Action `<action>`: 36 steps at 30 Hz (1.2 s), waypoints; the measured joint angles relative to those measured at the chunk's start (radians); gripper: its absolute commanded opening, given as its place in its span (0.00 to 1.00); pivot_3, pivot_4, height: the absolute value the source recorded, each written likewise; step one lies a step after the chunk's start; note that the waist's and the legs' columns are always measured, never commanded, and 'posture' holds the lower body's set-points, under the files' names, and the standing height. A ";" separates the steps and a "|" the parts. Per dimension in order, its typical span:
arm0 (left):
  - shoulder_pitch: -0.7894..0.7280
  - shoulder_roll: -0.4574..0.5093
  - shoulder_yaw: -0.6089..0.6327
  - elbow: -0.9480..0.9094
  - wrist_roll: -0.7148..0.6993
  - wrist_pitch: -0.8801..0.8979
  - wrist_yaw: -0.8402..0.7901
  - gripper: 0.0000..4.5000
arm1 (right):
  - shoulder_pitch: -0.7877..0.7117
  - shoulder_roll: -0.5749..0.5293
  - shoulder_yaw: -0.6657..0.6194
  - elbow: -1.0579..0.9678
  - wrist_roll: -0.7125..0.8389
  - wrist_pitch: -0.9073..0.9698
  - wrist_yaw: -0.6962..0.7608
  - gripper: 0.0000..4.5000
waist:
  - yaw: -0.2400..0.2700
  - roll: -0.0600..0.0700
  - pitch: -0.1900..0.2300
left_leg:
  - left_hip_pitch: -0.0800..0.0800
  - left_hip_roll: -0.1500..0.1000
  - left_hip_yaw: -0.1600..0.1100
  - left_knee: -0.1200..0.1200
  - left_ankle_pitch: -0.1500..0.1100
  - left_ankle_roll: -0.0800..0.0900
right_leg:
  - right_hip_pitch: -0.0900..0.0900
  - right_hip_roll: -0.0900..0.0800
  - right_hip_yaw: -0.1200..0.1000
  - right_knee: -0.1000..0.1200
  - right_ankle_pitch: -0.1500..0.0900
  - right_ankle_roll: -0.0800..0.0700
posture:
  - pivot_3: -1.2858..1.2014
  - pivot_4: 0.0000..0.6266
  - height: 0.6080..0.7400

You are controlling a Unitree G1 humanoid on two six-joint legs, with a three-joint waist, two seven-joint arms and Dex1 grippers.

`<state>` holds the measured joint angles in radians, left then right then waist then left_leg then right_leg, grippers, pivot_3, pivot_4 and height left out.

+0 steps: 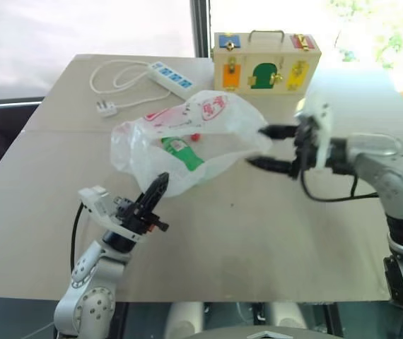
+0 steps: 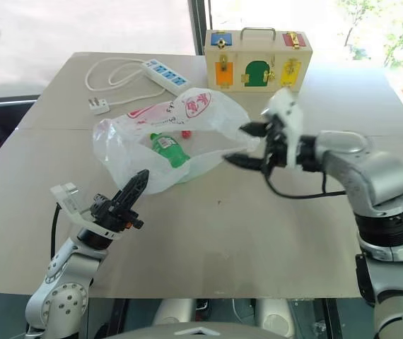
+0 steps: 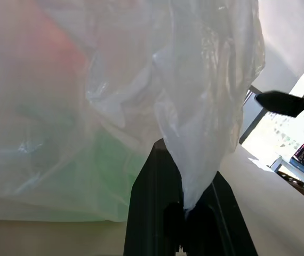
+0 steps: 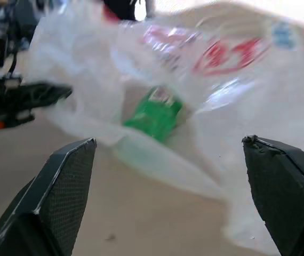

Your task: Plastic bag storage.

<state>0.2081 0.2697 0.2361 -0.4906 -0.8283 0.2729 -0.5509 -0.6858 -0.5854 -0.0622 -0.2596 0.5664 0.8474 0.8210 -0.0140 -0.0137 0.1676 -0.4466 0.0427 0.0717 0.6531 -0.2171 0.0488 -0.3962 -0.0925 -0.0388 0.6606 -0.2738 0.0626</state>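
Your left gripper (image 1: 160, 185) pinches the thin, crinkly, translucent white plastic bag (image 1: 187, 141), while your right gripper (image 2: 242, 145) stands wide open just beside it.

You can see the bag, with its red printed panels, puffed up on the pale beige tabletop (image 1: 258, 233) near the middle; something green and something small and red show through its film. In your left wrist view the two black fingers (image 3: 152, 208) are pressed together on a drawn-out fold of the bag's near edge. Your right gripper's spread fingers face the bag's other side, with nothing between them. Behind the bag you have a light wooden box (image 1: 266, 62) with coloured doors and a metal handle, and to its left a white power strip (image 1: 170, 78) with a coiled cord.
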 measured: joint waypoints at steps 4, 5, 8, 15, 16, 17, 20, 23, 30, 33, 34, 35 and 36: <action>-0.009 0.000 -0.001 0.006 0.000 0.000 -0.003 0.00 | 0.002 0.001 0.089 0.094 -0.146 -0.086 -0.074 0.99 | 0.000 0.000 0.000 | -0.001 -0.001 0.000 0.000 0.000 0.000 | -0.001 0.000 0.001 0.000 0.000 0.000 | 0.52 0.24 0.93; -0.010 0.000 -0.001 0.007 0.001 0.000 -0.004 0.00 | 0.004 0.008 0.119 0.106 -0.171 -0.105 -0.081 0.99 | 0.000 0.000 0.000 | -0.001 -0.001 0.000 0.000 0.000 0.000 | -0.001 0.000 0.001 0.001 0.000 0.000 | 0.52 0.24 0.93; -0.022 0.000 -0.002 0.008 0.001 0.001 -0.005 0.00 | 0.017 0.071 0.188 0.126 -0.198 -0.125 -0.087 0.99 | 0.001 0.000 0.000 | -0.001 0.000 0.000 0.000 0.001 -0.002 | -0.001 0.001 0.001 0.001 0.000 0.000 | 0.52 0.24 0.93; -0.023 0.000 -0.001 0.008 0.001 0.001 -0.006 0.00 | 0.016 0.131 0.203 0.187 -0.235 -0.154 -0.127 0.87 | 0.006 0.000 0.000 | -0.001 0.000 0.000 0.001 0.001 -0.001 | 0.000 0.000 0.001 0.001 0.000 0.000 | 0.52 0.24 0.93; -0.023 0.000 -0.001 0.008 0.002 0.001 -0.006 0.00 | 0.014 0.140 0.195 0.194 -0.233 -0.151 -0.135 0.82 | 0.004 0.000 0.000 | -0.001 -0.001 0.000 0.001 0.001 -0.001 | -0.001 0.001 0.001 0.001 0.000 0.000 | 0.52 0.24 0.93; -0.023 0.000 -0.001 0.008 0.002 0.001 -0.006 0.00 | 0.013 0.142 0.190 0.198 -0.232 -0.151 -0.138 0.73 | 0.004 0.000 0.000 | -0.001 -0.001 0.000 0.001 0.001 -0.001 | -0.001 0.001 0.001 0.001 0.000 0.000 | 0.52 0.24 0.93; -0.023 0.000 -0.001 0.008 0.003 0.001 -0.006 0.00 | 0.004 0.142 0.158 0.209 -0.229 -0.151 -0.152 0.38 | 0.004 0.000 0.000 | -0.001 -0.001 0.000 0.001 0.001 -0.001 | -0.001 0.001 0.001 0.001 0.000 0.000 | 0.52 0.24 0.93; -0.025 0.000 -0.001 0.011 0.004 0.001 -0.006 0.00 | 0.001 0.159 0.113 0.217 -0.197 -0.136 -0.154 0.05 | 0.004 0.000 0.000 | -0.001 -0.001 0.000 0.001 0.001 -0.001 | -0.001 0.001 0.001 0.001 0.000 0.000 | 0.52 0.24 0.93; -0.222 0.146 -0.011 0.028 0.081 0.063 0.023 0.00 | -0.091 0.212 -0.114 0.247 0.072 0.026 -0.170 0.02 | 0.009 0.000 0.002 | -0.001 -0.001 -0.001 0.002 0.002 -0.002 | -0.001 0.002 -0.001 0.003 0.001 -0.001 | 0.52 0.24 0.93; -0.535 0.211 -0.014 0.042 0.044 0.158 0.071 0.00 | -0.265 0.218 -0.270 0.315 0.243 0.089 -0.195 0.02 | 0.016 -0.001 0.003 | -0.002 0.000 -0.002 0.004 0.002 -0.002 | 0.000 0.004 -0.002 0.003 0.002 -0.001 | 0.52 0.24 0.93; -0.639 0.225 -0.012 0.057 0.028 0.180 0.080 0.00 | -0.307 0.212 -0.301 0.338 0.285 0.101 -0.193 0.02 | 0.018 -0.002 0.003 | -0.002 0.000 -0.002 0.004 0.002 -0.003 | 0.000 0.004 -0.002 0.002 0.002 -0.001 | 0.52 0.24 0.93; -0.723 0.238 -0.010 0.074 0.010 0.197 0.088 0.00 | -0.338 0.202 -0.319 0.359 0.321 0.114 -0.188 0.02 | 0.018 -0.002 0.003 | -0.002 0.000 -0.002 0.004 0.003 -0.004 | 0.001 0.004 -0.001 0.002 0.002 -0.001 | 0.52 0.24 0.93; -0.803 0.252 -0.004 0.094 -0.006 0.217 0.097 0.00 | -0.362 0.190 -0.338 0.383 0.353 0.130 -0.178 0.02 | 0.019 -0.002 0.003 | -0.002 0.000 -0.001 0.003 0.004 -0.006 | 0.001 0.004 -0.001 0.000 0.002 -0.001 | 0.52 0.24 0.93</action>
<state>-0.5952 0.5215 0.2321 -0.3962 -0.8338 0.4898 -0.4542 -1.0478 -0.3957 -0.3998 0.1237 0.9193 0.9778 0.6426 0.0045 -0.0159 0.1703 -0.4485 0.0423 0.0704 0.6563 -0.2131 0.0431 -0.3952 -0.0888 -0.0398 0.6608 -0.2718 0.0620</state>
